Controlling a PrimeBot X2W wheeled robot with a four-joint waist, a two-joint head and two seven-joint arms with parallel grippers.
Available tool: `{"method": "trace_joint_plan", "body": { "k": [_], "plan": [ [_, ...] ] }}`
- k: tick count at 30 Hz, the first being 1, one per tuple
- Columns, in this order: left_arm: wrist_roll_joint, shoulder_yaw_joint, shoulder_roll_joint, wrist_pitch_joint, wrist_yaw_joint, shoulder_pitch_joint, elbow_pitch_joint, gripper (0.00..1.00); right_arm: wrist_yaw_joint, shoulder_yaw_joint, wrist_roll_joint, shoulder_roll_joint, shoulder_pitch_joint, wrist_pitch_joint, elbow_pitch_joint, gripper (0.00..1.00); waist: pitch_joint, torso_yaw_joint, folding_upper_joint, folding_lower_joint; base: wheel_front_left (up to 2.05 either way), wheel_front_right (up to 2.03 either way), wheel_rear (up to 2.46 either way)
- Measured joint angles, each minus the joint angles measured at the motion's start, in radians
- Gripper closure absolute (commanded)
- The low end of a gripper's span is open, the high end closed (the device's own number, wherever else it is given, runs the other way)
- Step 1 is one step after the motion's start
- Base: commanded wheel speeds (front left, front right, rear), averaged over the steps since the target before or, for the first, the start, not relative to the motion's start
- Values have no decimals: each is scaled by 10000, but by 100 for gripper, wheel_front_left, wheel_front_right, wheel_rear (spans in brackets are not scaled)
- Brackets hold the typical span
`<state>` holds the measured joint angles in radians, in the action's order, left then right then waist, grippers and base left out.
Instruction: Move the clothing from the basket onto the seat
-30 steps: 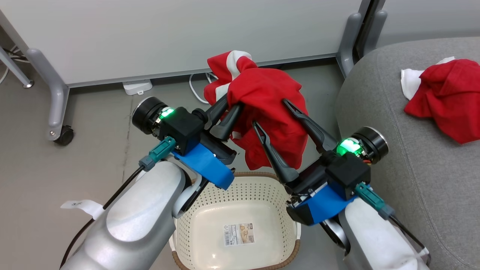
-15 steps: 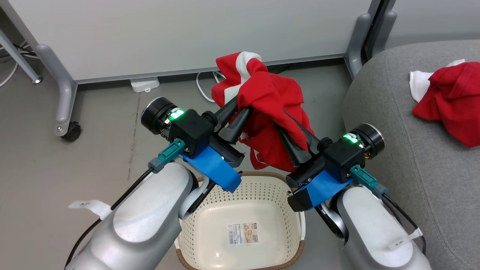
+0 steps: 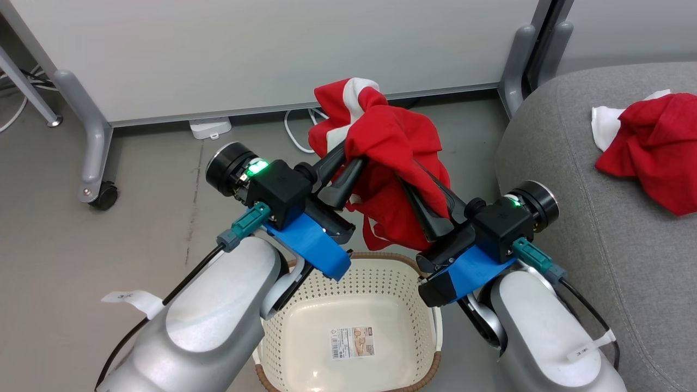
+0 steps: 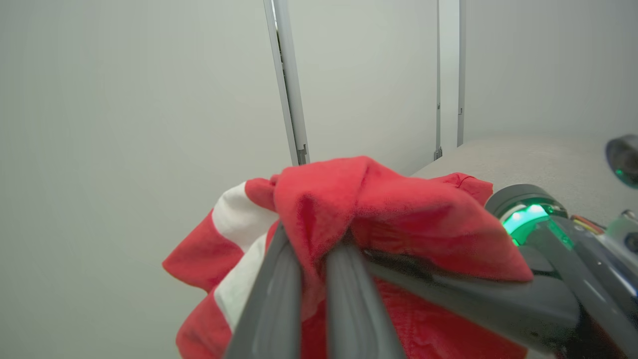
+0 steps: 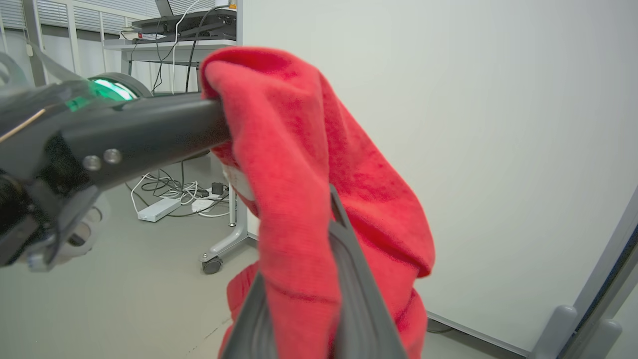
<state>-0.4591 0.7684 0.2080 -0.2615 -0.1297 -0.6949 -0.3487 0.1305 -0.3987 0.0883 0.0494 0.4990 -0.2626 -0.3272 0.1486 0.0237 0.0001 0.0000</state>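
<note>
Hazard: fabric strain. Left gripper (image 3: 348,153) and right gripper (image 3: 420,197) are both clamped narrow on one red garment (image 3: 392,144), held above the basket (image 3: 381,272), whose floor is bare. The other garment (image 3: 653,147) lies on the seat (image 3: 544,174), beyond its rounded corner. If the arms diverge, fabric may slip from one grip. The hanging hem may snag the basket rim during transfer.

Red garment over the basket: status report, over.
Grippers: left gripper and right gripper both shut on the red garment. It hangs above the basket, bottom bare. On the seat lies the other garment. Nothing seen blocking the way there.
</note>
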Motion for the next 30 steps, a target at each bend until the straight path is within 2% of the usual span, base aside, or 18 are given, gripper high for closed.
{"method": "trace_joint_plan", "body": {
  "k": [8,9,10,21,30],
  "plan": [
    [65,-17,-13,0,31,5,17,100,0,40,27,0,-7,0,-4,100,-22,4,0,0,0,0,0],
    [105,-46,-25,-2,61,6,27,63,0,46,29,0,-7,0,-4,100,-20,5,0,0,0,0,0],
    [92,-58,-36,-2,61,12,6,0,2,48,33,0,-7,0,-6,100,-20,6,0,0,0,0,0],
    [362,-255,-42,-4,63,81,188,0,0,311,88,0,-9,0,56,100,37,-15,0,0,0,0,0],
    [589,-479,98,-4,92,234,407,0,0,959,52,0,-81,2,232,100,294,-266,0,0,0,0,0]
  ]
}}
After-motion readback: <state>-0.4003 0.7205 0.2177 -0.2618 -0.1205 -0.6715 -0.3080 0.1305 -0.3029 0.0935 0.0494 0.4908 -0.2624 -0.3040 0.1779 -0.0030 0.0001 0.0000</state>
